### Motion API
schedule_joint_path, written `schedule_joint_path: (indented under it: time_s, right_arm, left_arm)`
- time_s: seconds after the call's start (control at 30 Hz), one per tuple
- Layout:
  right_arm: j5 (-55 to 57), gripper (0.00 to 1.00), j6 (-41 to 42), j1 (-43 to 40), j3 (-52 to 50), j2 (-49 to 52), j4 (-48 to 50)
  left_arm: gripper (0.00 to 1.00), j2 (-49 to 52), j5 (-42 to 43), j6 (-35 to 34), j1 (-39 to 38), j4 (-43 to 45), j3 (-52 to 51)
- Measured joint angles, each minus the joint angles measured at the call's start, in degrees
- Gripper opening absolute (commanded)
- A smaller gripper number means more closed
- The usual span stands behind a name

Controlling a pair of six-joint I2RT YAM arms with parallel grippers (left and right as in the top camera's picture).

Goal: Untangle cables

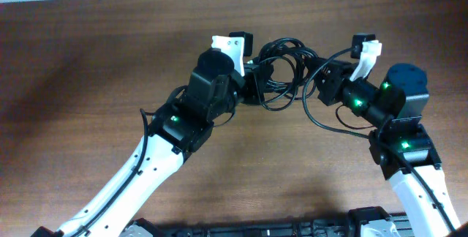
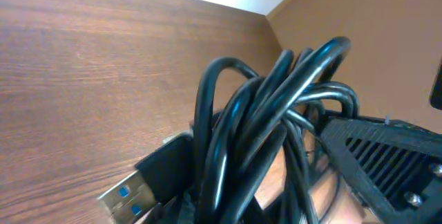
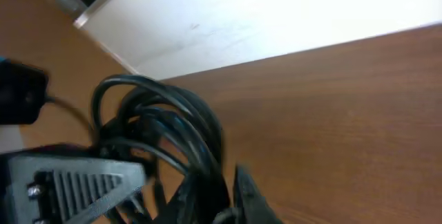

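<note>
A tangled bundle of black cables (image 1: 285, 65) hangs between my two grippers at the far middle of the table. My left gripper (image 1: 254, 83) grips its left side and my right gripper (image 1: 322, 80) grips its right side. One loose loop (image 1: 322, 120) sags toward the front. In the left wrist view the cable loops (image 2: 276, 106) fill the centre, and a USB plug with a blue insert (image 2: 128, 193) sticks out beside my left gripper (image 2: 207, 210). In the right wrist view, which is blurred, the bundle (image 3: 166, 124) runs down into my right gripper (image 3: 217, 203).
The wooden table (image 1: 88, 61) ends at a white wall along its far edge (image 3: 276, 16). Each wrist view shows the other gripper's finger close by: the right one (image 2: 387, 155) and the left one (image 3: 69, 179).
</note>
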Motion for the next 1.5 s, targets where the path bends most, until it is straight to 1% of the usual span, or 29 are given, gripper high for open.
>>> schedule_joint_path:
  time_s: [0.03, 0.13, 0.2, 0.37, 0.4, 0.47, 0.57, 0.63, 0.7, 0.87, 0.93, 1.0, 1.03, 1.13, 1.23, 1.5]
  right_arm:
    - [1.95, 0.52, -0.02, -0.48, 0.0, 0.0, -0.31]
    - [3.61, 0.61, -4.44, -1.14, 0.0, 0.0, 1.86]
    - [2.97, 0.61, -8.46, -1.14, 0.0, 0.0, 4.04]
    - [-6.23, 0.6, -18.69, -1.14, 0.0, 0.0, 7.06]
    - [-6.95, 0.57, -19.23, -1.14, 0.0, 0.0, 7.06]
    - [-9.22, 0.47, -20.92, -1.14, 0.0, 0.0, 7.06]
    - [-11.13, 0.4, -22.73, -1.14, 0.0, 0.0, 7.13]
    - [-11.54, 0.31, -23.23, -1.14, 0.0, 0.0, 7.3]
    - [-11.89, 0.27, -23.65, -1.14, 0.0, 0.0, 7.28]
    - [-12.15, 0.28, -23.71, -1.14, 0.0, 0.0, 7.28]
    - [-12.26, 0.31, -23.71, -1.14, 0.0, 0.0, 7.28]
    - [-12.39, 0.33, -23.78, -1.14, 0.0, 0.0, 7.28]
    - [-12.35, 0.27, -23.71, -1.14, 0.0, 0.0, 7.26]
    - [-11.41, 0.18, -23.8, -1.14, 0.0, 0.0, 6.95]
    - [-10.95, 0.04, -23.67, -1.14, 0.0, 0.0, 6.49]
    - [-10.19, 0.04, -23.37, -1.18, 0.0, 0.33, 6.19]
  left_arm:
    - [0.0, 0.0, -1.22, 0.26, 0.42, -0.17, 0.0]
    - [0.0, 0.0, -3.52, 5.81, 1.42, -0.13, 0.0]
    - [0.0, 0.0, -3.93, 10.08, 1.4, -0.2, 0.0]
    - [0.0, 0.0, -3.13, 12.31, 1.4, 0.13, 0.0]
    - [0.0, 0.0, -2.64, 12.33, 1.4, 0.55, 0.0]
    - [0.0, 0.0, -1.57, 12.33, 1.4, 1.16, 0.0]
    - [0.0, 0.0, 0.44, 12.48, 1.4, 2.34, 0.0]
    - [0.0, 0.0, 1.38, 12.5, 1.4, 2.43, 0.0]
    - [0.0, 0.0, 2.05, 12.5, 1.29, 2.47, 0.0]
    - [0.0, 0.0, 2.49, 12.5, 0.57, 3.06, 0.0]
    - [0.0, 0.0, 2.49, 12.5, 0.37, 3.72, 0.0]
    - [0.0, 0.0, 2.49, 12.5, 0.26, 3.8, 0.0]
    - [0.0, 0.0, 2.49, 12.5, 0.24, 3.85, 0.0]
    - [0.0, 0.0, 2.99, 12.5, 0.2, 3.98, 0.0]
    - [0.0, 0.0, 3.69, 12.5, 0.15, 4.37, 0.0]
    - [0.0, 0.0, 4.33, 12.52, 0.15, 4.59, 0.0]
